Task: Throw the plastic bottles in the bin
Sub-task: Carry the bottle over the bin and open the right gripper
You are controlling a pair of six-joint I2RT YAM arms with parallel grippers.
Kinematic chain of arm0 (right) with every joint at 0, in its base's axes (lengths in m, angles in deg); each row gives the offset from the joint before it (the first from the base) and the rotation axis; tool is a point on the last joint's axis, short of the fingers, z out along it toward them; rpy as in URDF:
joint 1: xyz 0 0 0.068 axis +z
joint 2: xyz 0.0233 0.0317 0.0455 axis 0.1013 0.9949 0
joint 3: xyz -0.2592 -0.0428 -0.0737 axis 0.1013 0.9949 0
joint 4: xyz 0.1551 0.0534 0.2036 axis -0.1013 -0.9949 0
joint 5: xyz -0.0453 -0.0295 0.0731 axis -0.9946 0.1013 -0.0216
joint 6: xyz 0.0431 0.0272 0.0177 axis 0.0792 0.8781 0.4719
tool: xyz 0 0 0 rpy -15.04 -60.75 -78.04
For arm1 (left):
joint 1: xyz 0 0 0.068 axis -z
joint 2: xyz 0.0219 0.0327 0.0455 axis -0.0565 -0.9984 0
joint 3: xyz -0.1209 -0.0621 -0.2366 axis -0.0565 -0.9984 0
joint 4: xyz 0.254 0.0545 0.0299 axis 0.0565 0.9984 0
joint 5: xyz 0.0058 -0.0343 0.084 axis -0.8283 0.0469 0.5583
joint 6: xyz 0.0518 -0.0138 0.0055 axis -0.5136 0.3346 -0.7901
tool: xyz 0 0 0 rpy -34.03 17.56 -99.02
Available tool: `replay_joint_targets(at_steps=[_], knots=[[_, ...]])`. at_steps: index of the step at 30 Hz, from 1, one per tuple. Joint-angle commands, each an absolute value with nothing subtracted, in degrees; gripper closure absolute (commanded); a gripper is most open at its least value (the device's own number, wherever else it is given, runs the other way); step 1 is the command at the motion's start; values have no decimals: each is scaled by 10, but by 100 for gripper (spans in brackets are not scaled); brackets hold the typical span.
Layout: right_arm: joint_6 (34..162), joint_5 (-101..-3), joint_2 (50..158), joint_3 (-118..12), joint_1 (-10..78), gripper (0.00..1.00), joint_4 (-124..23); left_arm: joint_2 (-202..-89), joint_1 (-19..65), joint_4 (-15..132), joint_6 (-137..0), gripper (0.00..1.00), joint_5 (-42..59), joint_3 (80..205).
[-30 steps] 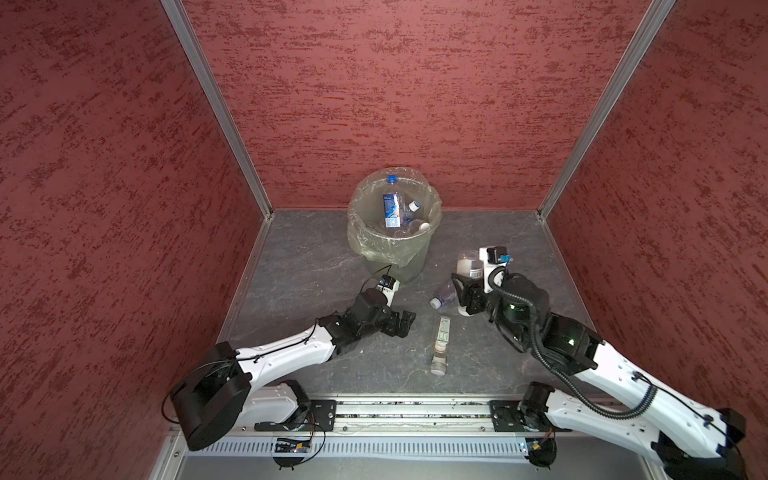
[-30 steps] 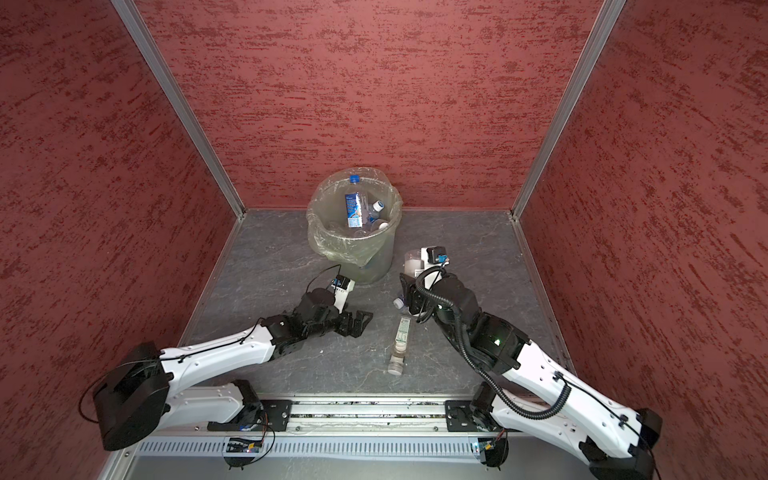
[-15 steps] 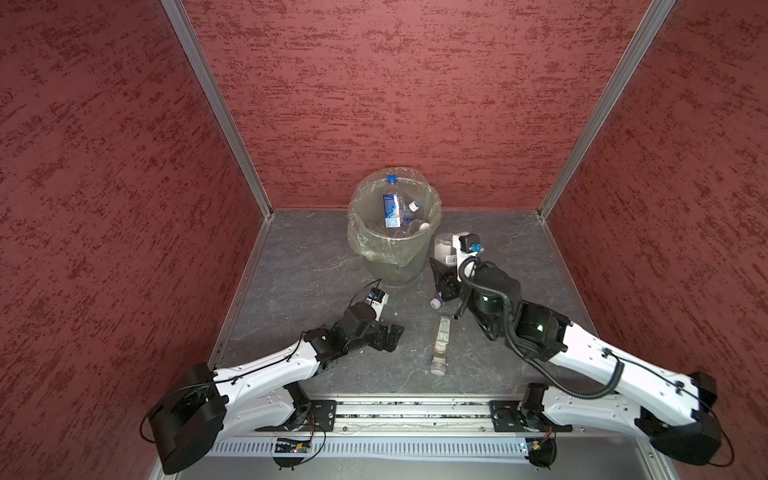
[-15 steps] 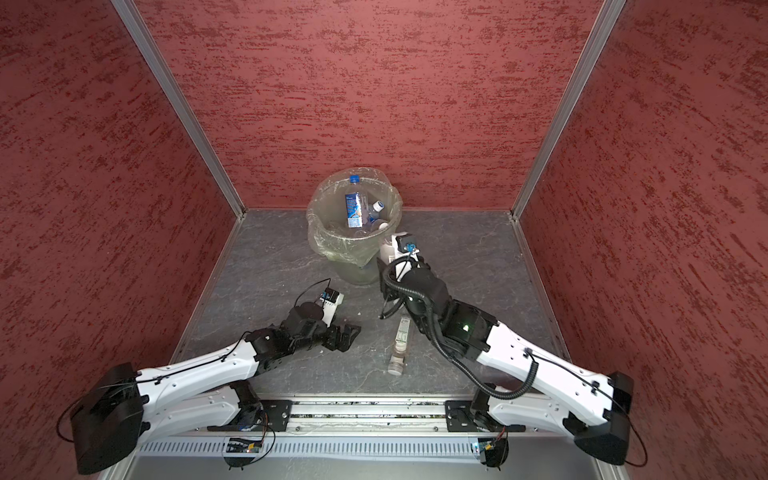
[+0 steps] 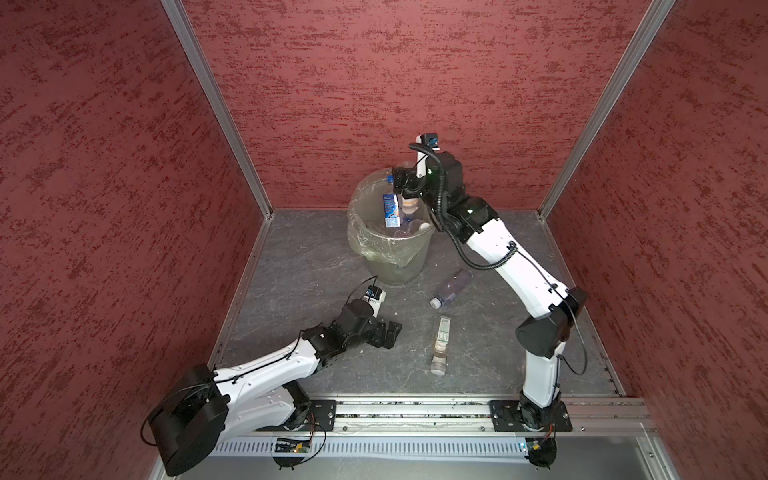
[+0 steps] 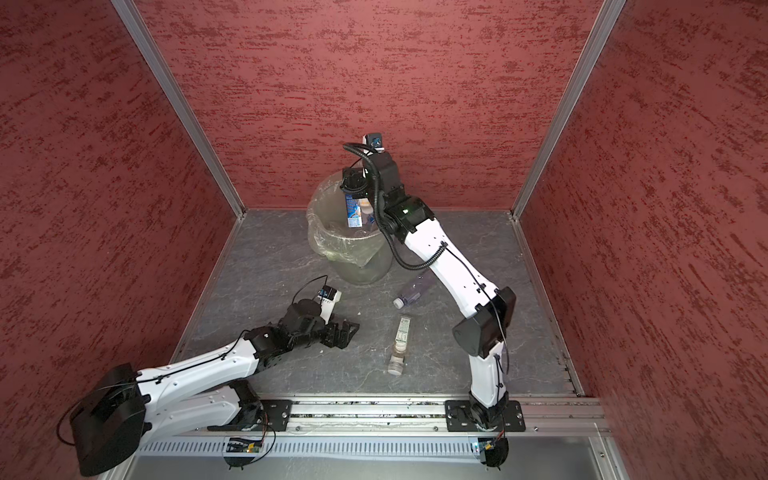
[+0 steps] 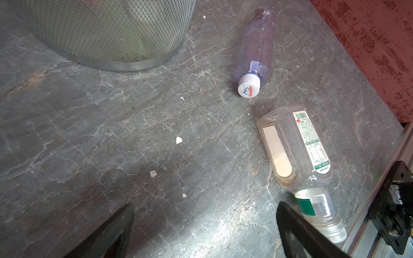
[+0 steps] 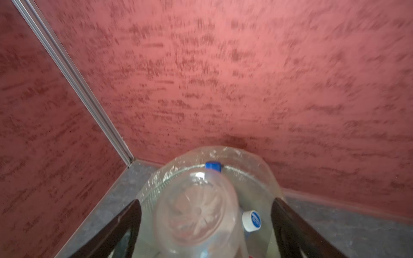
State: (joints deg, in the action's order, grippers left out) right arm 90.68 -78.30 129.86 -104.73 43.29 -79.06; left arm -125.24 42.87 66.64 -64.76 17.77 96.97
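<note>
In front of the bin [image 5: 390, 257], low over the floor [image 7: 111, 134]: left gripper [image 5: 386, 332], jaws spread wide, nothing between them. Open floor all the way to the bin's base.

Inside the bin, against the far rim: blue-labelled bottle [image 5: 390, 210], upright, blue cap; label print too small to read. Clear liner bag [image 5: 361, 237] folded over the rim. Rear wall [image 5: 395, 104] close behind.

Above the bin's mouth: right gripper [image 8: 205, 202], jaws apart. Between the fingers, a clear bottle [image 8: 196, 214], base toward the wrist camera, a gap on either side. Beside it, a white cap [image 8: 252, 220] with blue print, blurred and unreadable.

Front-right of the bin, apart from it: tinted bottle [image 7: 254, 49] on its side, "Ganten" legible on the white cap. Farther forward, toward the front rail [image 5: 415, 409]: square clear bottle [image 7: 295, 156] on its side, white label, green print and a barcode, text illegible. Near each other, not touching.
</note>
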Motion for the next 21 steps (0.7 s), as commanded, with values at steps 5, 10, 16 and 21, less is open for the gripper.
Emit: replay_joint_targets(at_steps=[5, 10, 16, 21], knots=[[902, -769, 1265, -1087, 426, 1, -854, -1253, 420, 660, -645, 1, 163, 970], [898, -775, 1228, -1055, 426, 1, -855, -1261, 420, 658, -645, 1, 159, 971], [905, -772, 1169, -977, 426, 1, -827, -1261, 420, 658, -643, 1, 160, 970], [908, -777, 1114, -901, 426, 1, -802, -1266, 422, 657, -643, 0, 161, 971]])
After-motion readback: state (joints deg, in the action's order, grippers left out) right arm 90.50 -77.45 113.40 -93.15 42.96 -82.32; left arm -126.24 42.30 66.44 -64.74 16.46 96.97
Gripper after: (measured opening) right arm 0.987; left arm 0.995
